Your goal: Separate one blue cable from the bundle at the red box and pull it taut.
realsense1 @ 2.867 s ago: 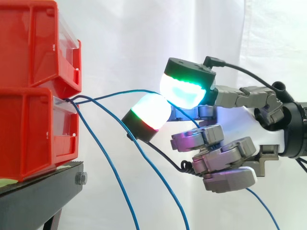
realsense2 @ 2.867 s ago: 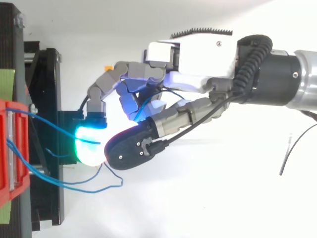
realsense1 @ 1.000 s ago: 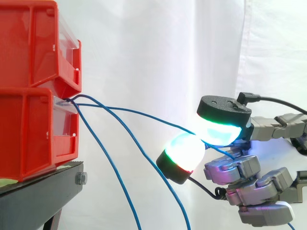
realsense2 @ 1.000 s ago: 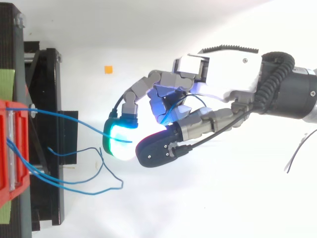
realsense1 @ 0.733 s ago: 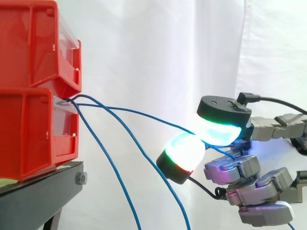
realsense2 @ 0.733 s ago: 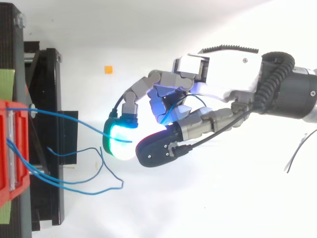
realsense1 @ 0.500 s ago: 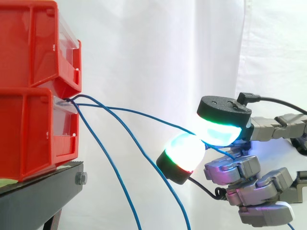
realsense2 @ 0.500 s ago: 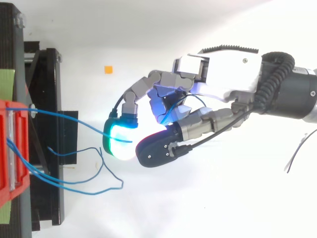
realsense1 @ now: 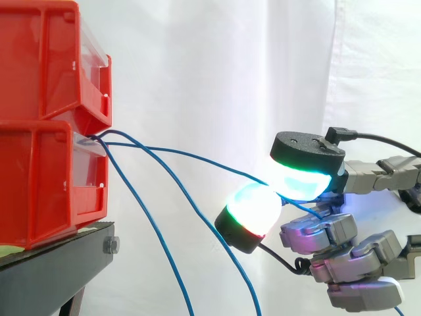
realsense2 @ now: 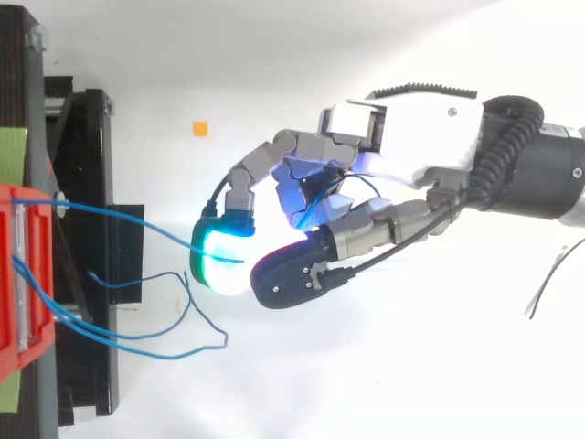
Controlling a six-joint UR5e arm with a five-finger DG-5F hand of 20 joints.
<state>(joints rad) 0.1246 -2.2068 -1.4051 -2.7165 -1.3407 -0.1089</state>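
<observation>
Hand at 3 o'clock of box; fingers pinch one cable, lifting it clear of bundle sagging toward 5 o'clock. Slight droop: likely not yet taut.

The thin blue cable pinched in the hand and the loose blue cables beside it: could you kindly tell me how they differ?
The held blue cable is pinched by the hand between glowing pads; the loose blue cables are untouched. The held blue cable spans almost straight from the stacked red plastic bins to the hand, while the loose blue cables droop steeply down. All are thin, blue and emerge together at the bins.
</observation>
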